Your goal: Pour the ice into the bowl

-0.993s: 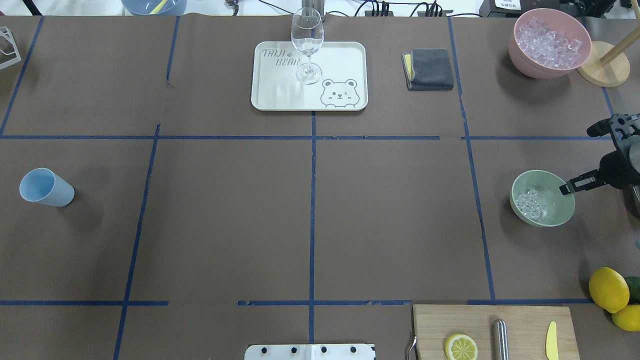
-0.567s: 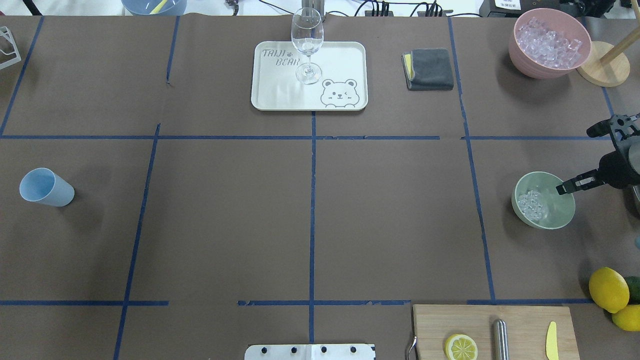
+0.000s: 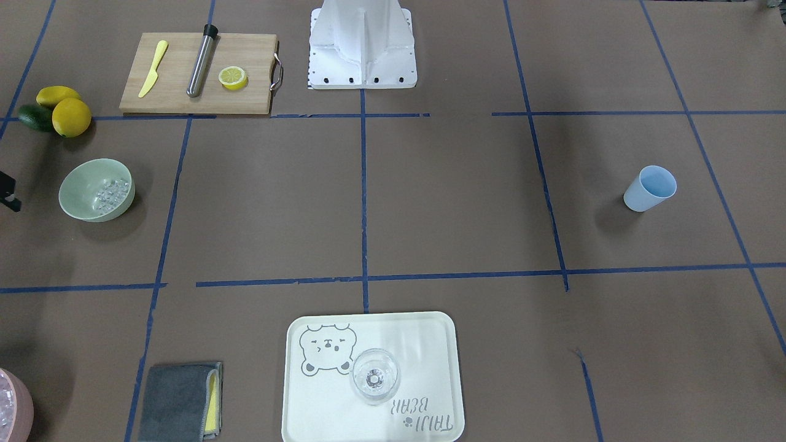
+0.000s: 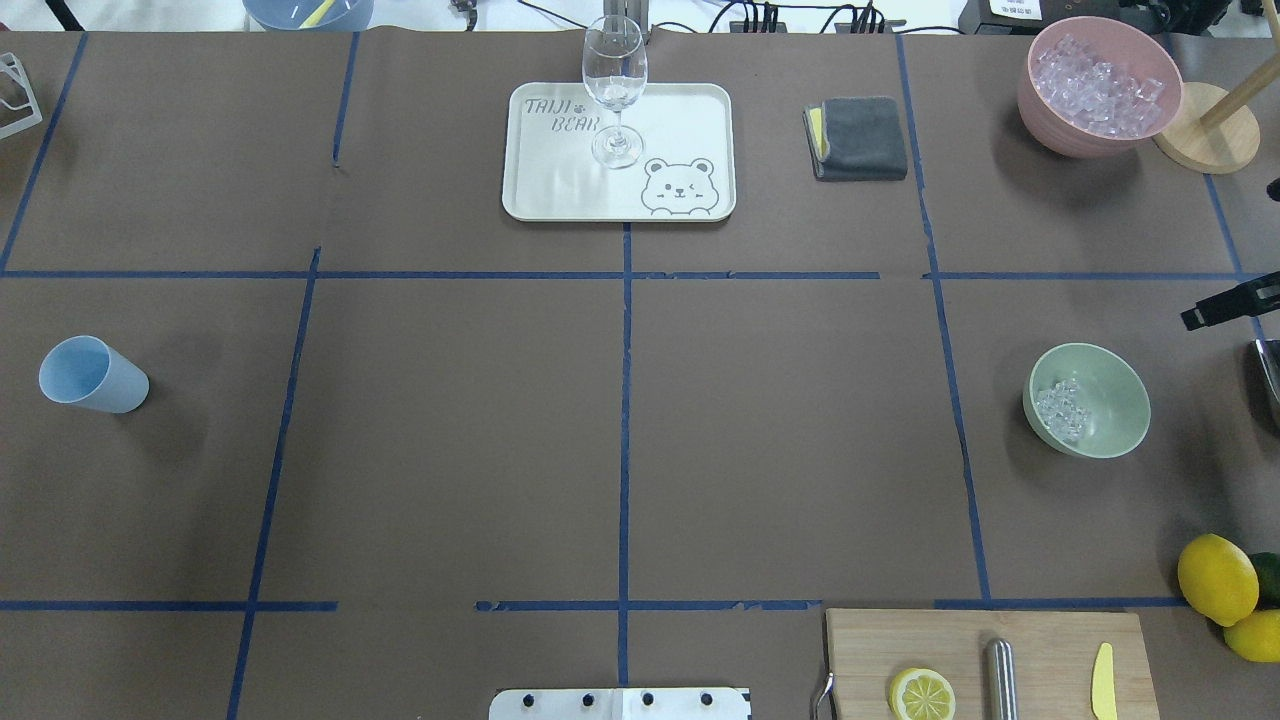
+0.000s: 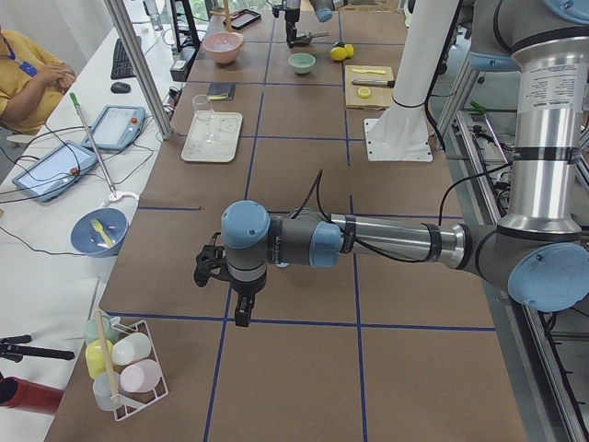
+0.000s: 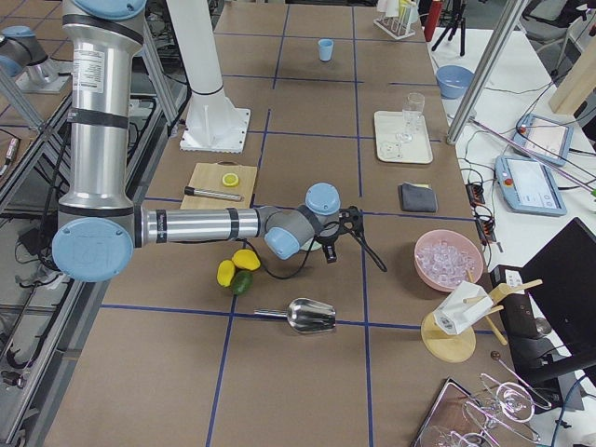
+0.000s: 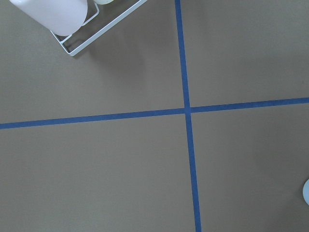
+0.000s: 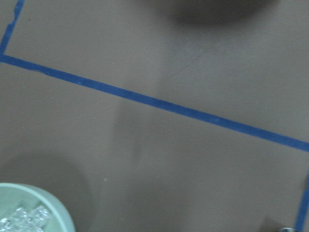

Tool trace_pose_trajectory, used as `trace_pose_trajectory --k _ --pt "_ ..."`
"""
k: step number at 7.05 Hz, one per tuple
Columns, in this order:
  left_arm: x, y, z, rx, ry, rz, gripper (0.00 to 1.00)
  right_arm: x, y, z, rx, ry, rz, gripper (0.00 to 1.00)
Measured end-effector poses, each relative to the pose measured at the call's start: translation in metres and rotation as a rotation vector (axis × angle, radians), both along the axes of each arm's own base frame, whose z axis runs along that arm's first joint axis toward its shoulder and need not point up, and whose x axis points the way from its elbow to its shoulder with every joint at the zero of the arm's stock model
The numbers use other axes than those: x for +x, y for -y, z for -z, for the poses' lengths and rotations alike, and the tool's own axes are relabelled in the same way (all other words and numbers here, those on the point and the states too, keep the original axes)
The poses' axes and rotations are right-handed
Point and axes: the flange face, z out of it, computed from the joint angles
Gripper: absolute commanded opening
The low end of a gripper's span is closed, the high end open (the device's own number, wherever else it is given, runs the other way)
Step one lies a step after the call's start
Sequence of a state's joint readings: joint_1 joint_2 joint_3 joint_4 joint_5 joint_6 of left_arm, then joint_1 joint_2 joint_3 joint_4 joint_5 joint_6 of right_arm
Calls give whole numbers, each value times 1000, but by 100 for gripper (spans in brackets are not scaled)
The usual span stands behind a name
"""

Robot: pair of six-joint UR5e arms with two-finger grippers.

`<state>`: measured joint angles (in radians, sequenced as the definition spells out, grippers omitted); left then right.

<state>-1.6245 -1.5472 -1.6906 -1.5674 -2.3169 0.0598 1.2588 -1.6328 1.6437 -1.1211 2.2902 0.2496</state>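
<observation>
the pale green bowl (image 4: pixel 1118 398) sits upright near the right edge of the surface (image 4: pixel 780 420), with a small heap of clear ice (image 4: pixel 1060 410) against its inner wall. it stands well apart from the lemons (image 4: pixel 1217 578). the right claw (image 6: pixel 341 237), largely cut off overhead, is spread and empty beside the bowl; the left claw is wide open.
</observation>
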Motion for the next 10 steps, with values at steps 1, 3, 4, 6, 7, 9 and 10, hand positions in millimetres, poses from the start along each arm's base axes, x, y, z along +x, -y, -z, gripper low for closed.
trace_pose_trajectory --k 1,3,4,6,7,9,10 --pt "0 0 -2 -4 1 0 100 46 13 -4 -6 -44 7 100" --pt "1 -1 -8 -18 1 -1 100 123 10 -21 -138 -89 -17 100" --pt "1 -1 -9 -21 0 -1 100 140 -6 -40 -238 -95 -27 100" --pt "1 -1 -9 -19 -1 -2 100 154 -35 -67 -329 -100 -44 100" --pt "1 -1 -9 -18 -1 -3 100 156 -40 -72 -328 -100 -48 100" --pt "1 -1 -10 -19 0 -3 100 157 -49 -77 -284 -97 -56 100" --pt "1 -2 -10 -23 0 -2 100 156 -55 -81 -264 -91 -58 100"
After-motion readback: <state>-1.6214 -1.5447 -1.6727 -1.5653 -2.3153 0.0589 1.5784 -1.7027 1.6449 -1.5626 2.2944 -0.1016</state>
